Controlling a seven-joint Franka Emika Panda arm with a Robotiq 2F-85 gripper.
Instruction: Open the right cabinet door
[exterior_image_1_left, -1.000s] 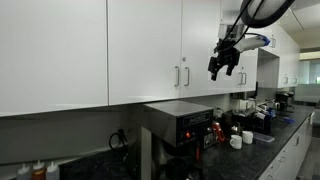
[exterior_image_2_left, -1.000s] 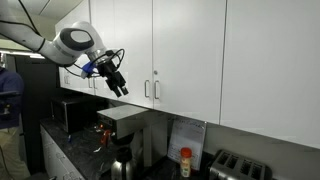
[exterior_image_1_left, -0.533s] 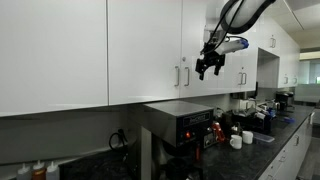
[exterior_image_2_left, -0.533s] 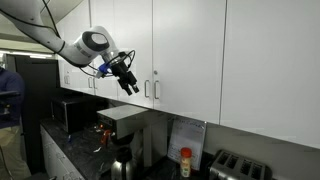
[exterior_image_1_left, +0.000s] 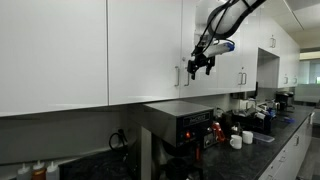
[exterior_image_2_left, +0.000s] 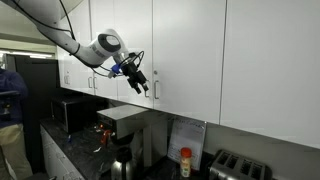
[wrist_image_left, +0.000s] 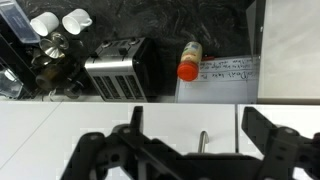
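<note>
Your end effector (exterior_image_1_left: 201, 68) is wide open, so centre the handle (exterior_image_1_left: 186, 76) between its fingers, close firmly, then swing the right door (exterior_image_1_left: 225, 82) outward.

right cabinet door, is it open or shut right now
Shut. The right cabinet door sits flush with the neighbouring panel, with no gap at its edge; the hand hovers open by its handle.

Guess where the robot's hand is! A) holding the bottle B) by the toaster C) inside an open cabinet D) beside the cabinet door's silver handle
D: the hand hangs open right by the silver handle of the right cabinet door, which is shut.
</note>
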